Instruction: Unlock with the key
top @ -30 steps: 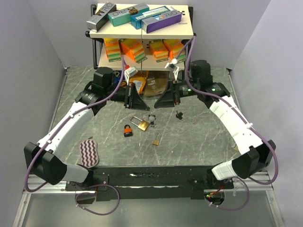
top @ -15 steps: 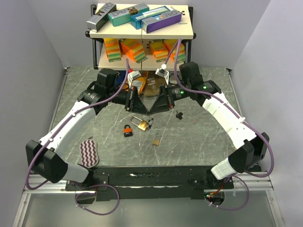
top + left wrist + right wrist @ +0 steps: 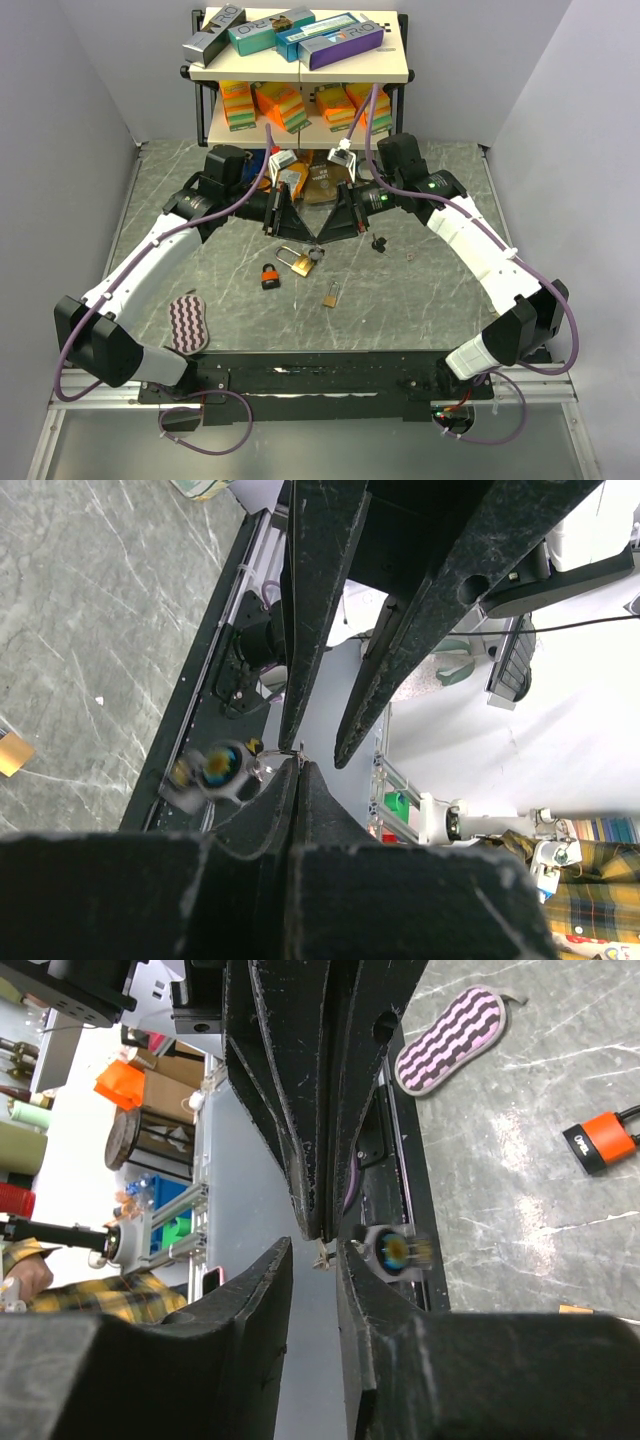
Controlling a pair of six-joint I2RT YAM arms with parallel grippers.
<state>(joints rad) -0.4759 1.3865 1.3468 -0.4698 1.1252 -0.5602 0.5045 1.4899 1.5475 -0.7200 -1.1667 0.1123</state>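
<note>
My left gripper (image 3: 298, 232) is shut on a small key (image 3: 323, 1256), held above the table. A round tag (image 3: 218, 767) dangles from it on a wire ring. In the left wrist view its jaws (image 3: 297, 765) are pressed together. My right gripper (image 3: 320, 234) is open, tip to tip with the left one. In the right wrist view its jaws (image 3: 314, 1255) stand either side of the key without touching it. A large brass padlock (image 3: 299, 263) lies just below the grippers. An orange padlock (image 3: 271, 277) and a small brass padlock (image 3: 329, 297) lie near it.
A black key (image 3: 379, 243) lies right of the grippers. A purple striped pad (image 3: 186, 322) lies at the near left. A two-level shelf (image 3: 300, 70) with boxes and sponges stands at the back, with packets below it. Grey walls close in both sides.
My right gripper has swung left until its open tips meet the left gripper's tips. The left gripper shifted slightly right and holds the key as before.
</note>
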